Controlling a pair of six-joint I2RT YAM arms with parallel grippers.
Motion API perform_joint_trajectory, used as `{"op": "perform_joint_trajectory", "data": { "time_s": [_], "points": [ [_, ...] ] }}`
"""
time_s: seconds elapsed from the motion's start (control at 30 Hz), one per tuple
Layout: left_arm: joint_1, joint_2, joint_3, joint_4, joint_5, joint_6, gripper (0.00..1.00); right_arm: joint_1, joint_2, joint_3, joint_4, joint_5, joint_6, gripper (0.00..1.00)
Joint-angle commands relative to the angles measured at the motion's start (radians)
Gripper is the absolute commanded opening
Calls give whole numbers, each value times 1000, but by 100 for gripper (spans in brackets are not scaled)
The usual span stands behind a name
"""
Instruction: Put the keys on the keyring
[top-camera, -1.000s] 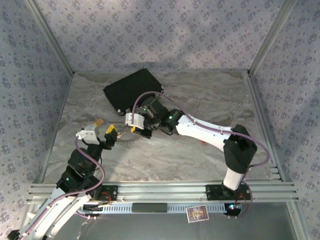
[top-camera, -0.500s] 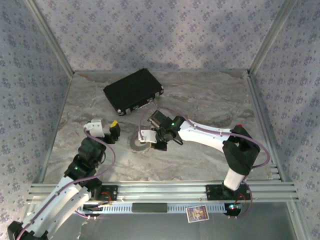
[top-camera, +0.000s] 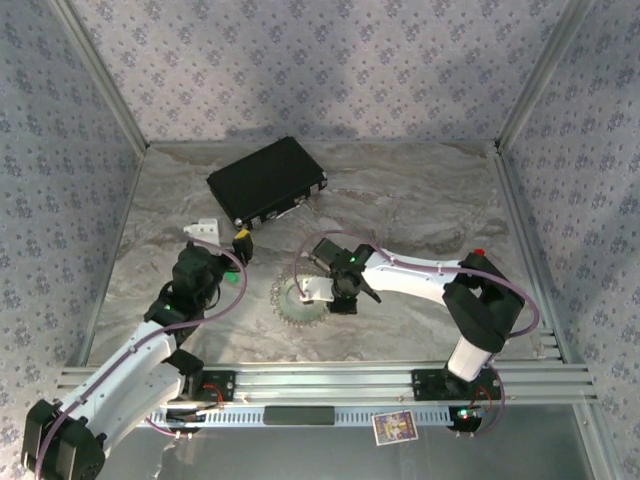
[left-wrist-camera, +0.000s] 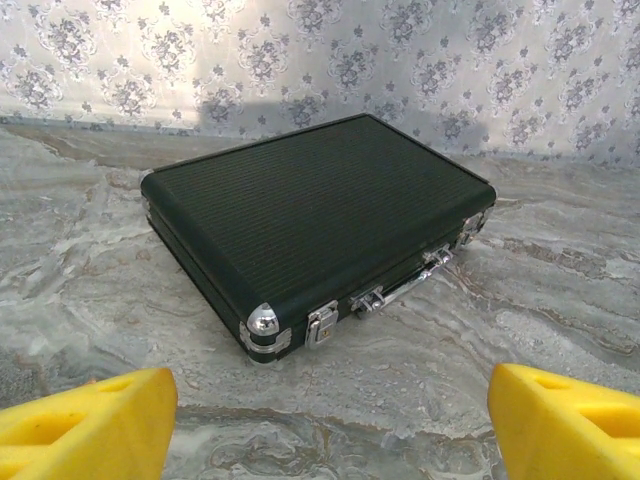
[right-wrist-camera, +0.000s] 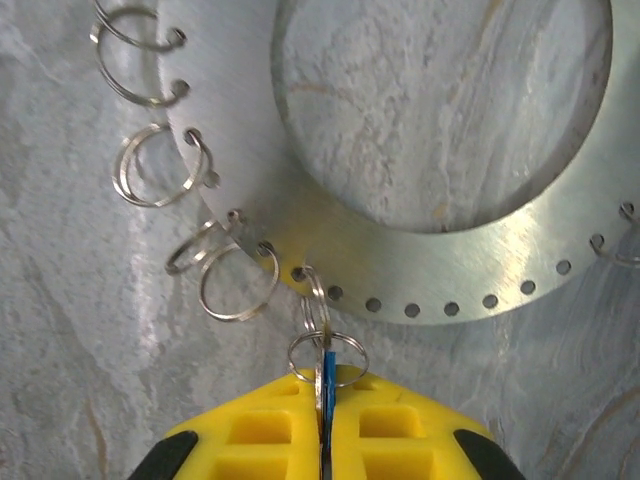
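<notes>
Pinches blue key (right-wrist-camera: 326, 365) edge-on in near-closed right gripper (right-wrist-camera: 322, 400), long axis running straight out from the jaws, ring end toward rim of keyring (right-wrist-camera: 400, 270) lying flat on table (right-wrist-camera: 80, 330); holds left gripper (left-wrist-camera: 325, 440) wide open, empty, facing black case (left-wrist-camera: 310, 210).

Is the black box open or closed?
Closed. The black case lies flat, its lid down on the base with no gap along the front edge, where the silver latches sit.

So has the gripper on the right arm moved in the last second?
Yes. The right gripper, pinching the blue key, has come away from the black case toward the near edge of the table, down to the keyring.
</notes>
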Motion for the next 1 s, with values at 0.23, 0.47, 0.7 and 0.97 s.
{"op": "perform_joint_trajectory", "data": {
  "time_s": [0.23,0.47,0.7,0.97],
  "points": [
    [17,65,56,32,117,-10,86,-47,-21,-34,-16,68,-17,31],
    [19,143,112,-4,157,-17,87,-135,-175,-48,138,-98,169,35],
    [19,169,101,-5,178,-148,87,-86,-337,-232,456,-68,629,36],
    [19,123,33,-35,205,-292,88,7,-316,-181,178,130,1191,34]
  ]
}}
